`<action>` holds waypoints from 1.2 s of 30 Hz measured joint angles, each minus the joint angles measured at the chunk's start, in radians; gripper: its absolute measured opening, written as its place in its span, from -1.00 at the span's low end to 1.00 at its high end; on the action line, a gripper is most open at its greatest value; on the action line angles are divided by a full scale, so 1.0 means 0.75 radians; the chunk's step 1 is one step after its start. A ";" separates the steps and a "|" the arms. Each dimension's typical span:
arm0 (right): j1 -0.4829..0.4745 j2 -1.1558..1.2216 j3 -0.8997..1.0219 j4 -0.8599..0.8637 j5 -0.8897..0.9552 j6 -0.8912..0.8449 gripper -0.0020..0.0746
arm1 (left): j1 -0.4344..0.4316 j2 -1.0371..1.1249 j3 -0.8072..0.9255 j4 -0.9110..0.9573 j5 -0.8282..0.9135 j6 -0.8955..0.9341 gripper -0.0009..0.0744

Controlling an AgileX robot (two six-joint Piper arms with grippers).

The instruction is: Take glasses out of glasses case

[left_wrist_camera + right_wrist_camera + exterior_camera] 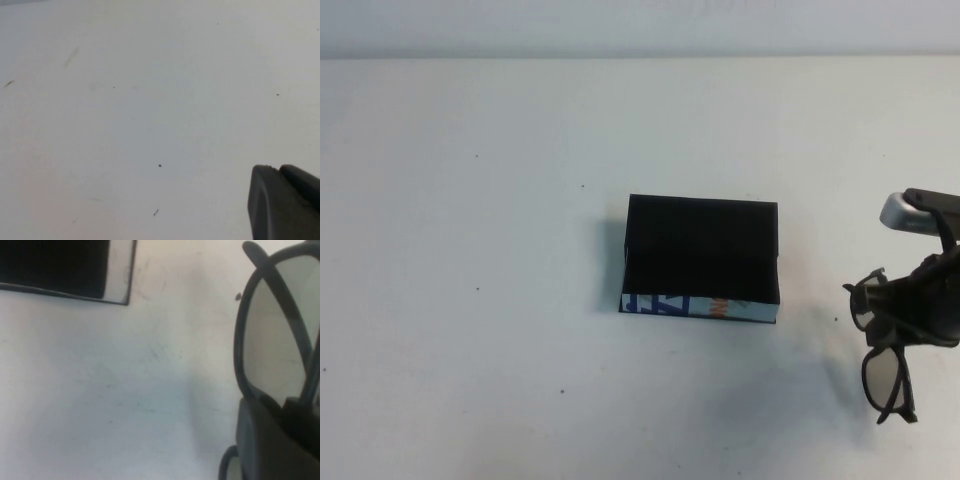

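The glasses case (700,255) stands open in the middle of the table, its black lining empty and its light printed side facing me. My right gripper (923,300) is at the right edge, well to the right of the case, shut on the dark-framed glasses (886,378), which hang from it over the table. In the right wrist view one lens of the glasses (272,340) rises from my right gripper (282,410), and a corner of the case (60,265) shows. My left gripper (278,169) is shut and empty over bare table; it is out of the high view.
The white table (480,300) stretches wide to the left of the case and in front of it. Its far edge meets a pale wall (620,25) at the back.
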 joint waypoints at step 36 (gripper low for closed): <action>-0.001 -0.765 0.116 -0.143 0.025 0.001 -0.29 | 0.000 0.000 0.000 0.000 0.000 0.000 -0.99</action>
